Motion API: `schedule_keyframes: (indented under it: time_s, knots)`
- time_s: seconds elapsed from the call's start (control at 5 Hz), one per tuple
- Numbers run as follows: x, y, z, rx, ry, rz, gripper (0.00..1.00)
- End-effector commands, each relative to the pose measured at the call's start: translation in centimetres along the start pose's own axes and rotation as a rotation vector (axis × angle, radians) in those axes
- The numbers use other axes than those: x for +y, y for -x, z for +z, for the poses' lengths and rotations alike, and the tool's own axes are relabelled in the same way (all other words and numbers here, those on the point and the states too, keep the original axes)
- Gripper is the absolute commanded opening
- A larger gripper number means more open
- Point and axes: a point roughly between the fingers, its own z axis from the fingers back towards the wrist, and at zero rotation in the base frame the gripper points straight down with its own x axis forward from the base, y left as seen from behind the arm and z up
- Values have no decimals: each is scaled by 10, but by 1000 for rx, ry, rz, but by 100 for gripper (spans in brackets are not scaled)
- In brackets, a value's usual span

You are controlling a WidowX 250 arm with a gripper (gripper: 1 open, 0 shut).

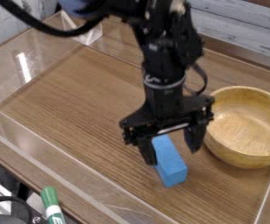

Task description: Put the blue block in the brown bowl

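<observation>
Pincer [169,144] is standing wide above the table [61,114], its fingers spreading either side of the block [170,166]. The block is lying on the table, its upper end partly hidden by the pincer. The bowl [245,131] is sitting just beside, to the right in the view. A green-and-white marker [52,206] is lying near the lower left edge.

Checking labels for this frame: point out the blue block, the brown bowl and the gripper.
Blue block [172,166]: camera view, top face.
Brown bowl [245,129]: camera view, inside.
Gripper [168,138]: camera view, between fingertips.
</observation>
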Motion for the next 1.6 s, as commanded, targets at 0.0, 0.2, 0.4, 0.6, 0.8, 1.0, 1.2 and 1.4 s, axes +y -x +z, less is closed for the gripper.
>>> schedule_keyframes:
  time_s: [0.0,0.2,0.4,0.6,0.8,1.0,1.2,1.4]
  knots:
    - [-6,-1,-5,-7,38,21,100]
    - [-8,-4,-8,-5,52,30,100]
    - [-9,-5,-7,-6,60,20,100]
    - [-10,-7,-6,-10,68,10,100]
    - [-10,-9,-5,-14,76,1,100]
    - [-11,-10,-4,-17,84,-5,100]
    - [-12,-12,-3,-19,93,-12,100]
    - [-12,-13,-2,-21,101,-19,100]
